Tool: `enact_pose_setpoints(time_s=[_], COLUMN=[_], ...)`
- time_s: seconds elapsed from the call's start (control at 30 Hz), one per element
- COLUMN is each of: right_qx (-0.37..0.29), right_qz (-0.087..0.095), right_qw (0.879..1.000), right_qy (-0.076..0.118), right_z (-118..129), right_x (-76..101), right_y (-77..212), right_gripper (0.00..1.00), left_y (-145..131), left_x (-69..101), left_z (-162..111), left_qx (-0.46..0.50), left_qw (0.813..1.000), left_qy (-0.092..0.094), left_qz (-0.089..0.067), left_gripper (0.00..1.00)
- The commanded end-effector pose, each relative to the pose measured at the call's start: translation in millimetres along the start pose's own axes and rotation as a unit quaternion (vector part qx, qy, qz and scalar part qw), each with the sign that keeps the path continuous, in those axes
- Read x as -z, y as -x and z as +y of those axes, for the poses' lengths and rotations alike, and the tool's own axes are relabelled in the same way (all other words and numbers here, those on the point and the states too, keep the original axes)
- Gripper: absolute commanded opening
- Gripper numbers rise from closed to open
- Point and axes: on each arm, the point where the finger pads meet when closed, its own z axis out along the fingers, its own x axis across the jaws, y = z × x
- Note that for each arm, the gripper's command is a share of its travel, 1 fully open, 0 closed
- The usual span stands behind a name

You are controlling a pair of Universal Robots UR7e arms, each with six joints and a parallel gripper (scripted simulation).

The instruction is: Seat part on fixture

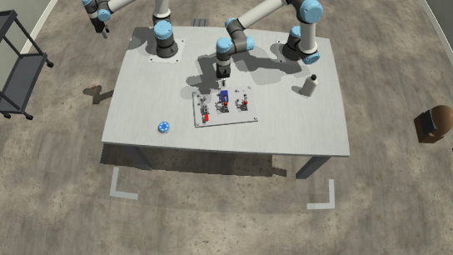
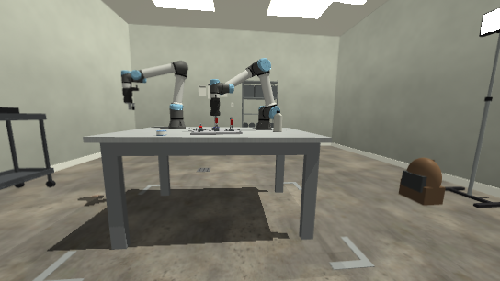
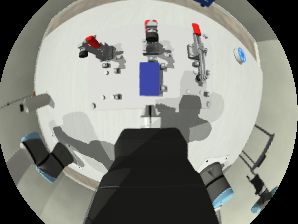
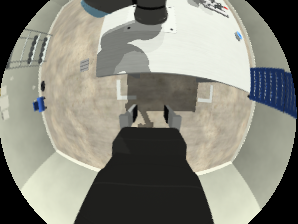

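The blue part (image 1: 222, 96) (image 3: 149, 79) lies on the light fixture plate (image 1: 239, 119) (image 3: 129, 100). In the left wrist view its far end is close to a small block (image 3: 151, 59) in front of the middle clamp, and its right long edge is beside two side blocks (image 3: 163, 66) (image 3: 164, 88). Whether it touches them or lies fully flat on the pads cannot be told; the pads are hidden. My left gripper (image 1: 223, 83) (image 3: 150, 110) is shut and empty, just off the part's near end. My right gripper (image 1: 106, 32) (image 2: 131, 107) (image 4: 150, 110) is open and empty, away beyond the table's edge.
Three red-handled clamps (image 3: 102, 51) (image 3: 151, 36) (image 3: 199, 50) stand on the plate; the middle one is close beyond the part. A pale bottle (image 1: 309, 87) (image 2: 278, 123) stands to the right in the top view. A blue and white disc (image 1: 163, 127) (image 3: 240, 55) lies outside the plate.
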Motion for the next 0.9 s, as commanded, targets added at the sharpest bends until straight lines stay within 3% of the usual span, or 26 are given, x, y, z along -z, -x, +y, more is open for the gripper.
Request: enact_pose_setpoints(time_s=[0.0, 0.6, 0.87], right_qx=[0.0, 0.0, 0.0], right_qz=[0.0, 0.0, 0.0], right_qw=[1.0, 1.0, 1.0], right_qy=[0.001, 0.001, 0.001], right_z=[0, 0, 0], right_x=[0.4, 0.4, 0.4], right_y=[0, 0, 0], right_gripper=[1.0, 1.0, 1.0], left_y=[0, 0, 0], left_x=[0.8, -1.2, -14.5], left_z=[6, 10, 10], left_qx=[0.0, 0.0, 0.0], left_qw=[1.0, 1.0, 1.0], left_qy=[0.0, 0.0, 0.0], left_qz=[0.001, 0.001, 0.001], left_gripper=[0.0, 0.0, 0.0])
